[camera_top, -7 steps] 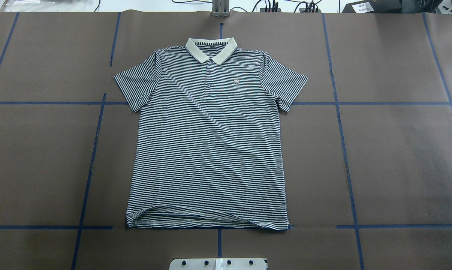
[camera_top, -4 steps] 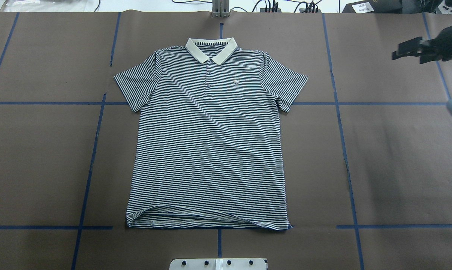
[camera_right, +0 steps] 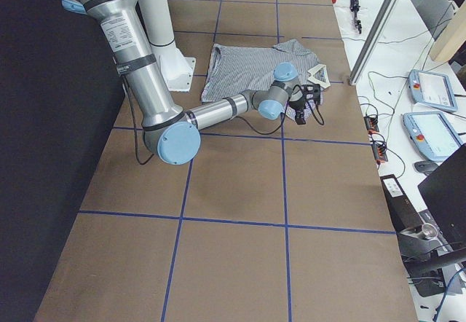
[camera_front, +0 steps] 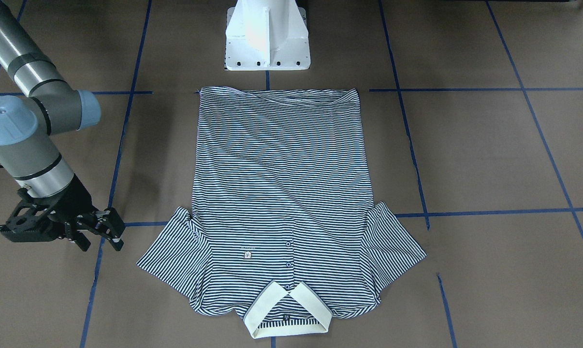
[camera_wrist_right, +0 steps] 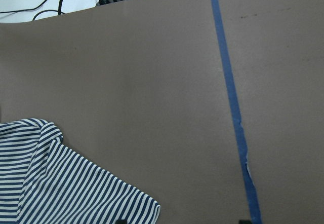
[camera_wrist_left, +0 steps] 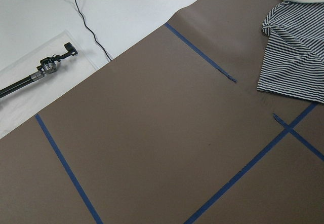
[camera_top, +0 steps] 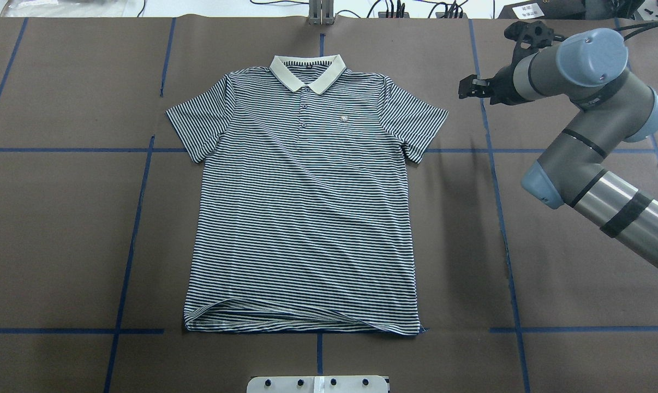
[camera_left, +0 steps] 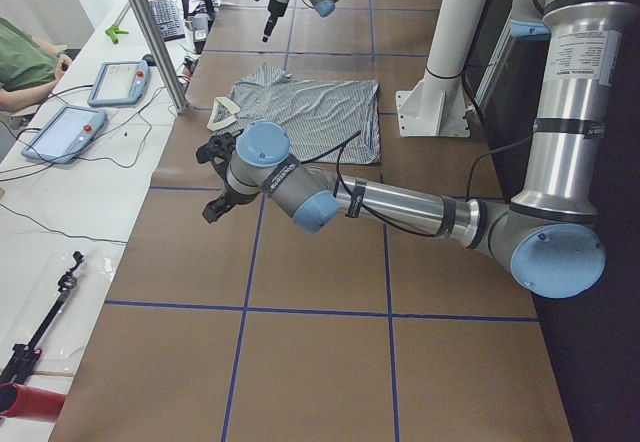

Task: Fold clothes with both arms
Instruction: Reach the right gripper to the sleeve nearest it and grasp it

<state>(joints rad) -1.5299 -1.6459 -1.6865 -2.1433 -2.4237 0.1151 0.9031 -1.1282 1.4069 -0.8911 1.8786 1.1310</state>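
In swings the right gripper (camera_front: pixel 116 235), spread and empty, polo shirt (camera_top: pixel 307 207) sleeve just ahead, ready to grab; the left gripper (camera_left: pixel 212 182), empty, idles above the table; open or shut, can't tell.

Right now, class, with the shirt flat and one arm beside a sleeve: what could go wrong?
1. The right gripper is near one sleeve of the polo shirt while the left gripper is farther off; uneven grasps could drag it askew.
2. The hem lies rippled, so creases may get folded in.
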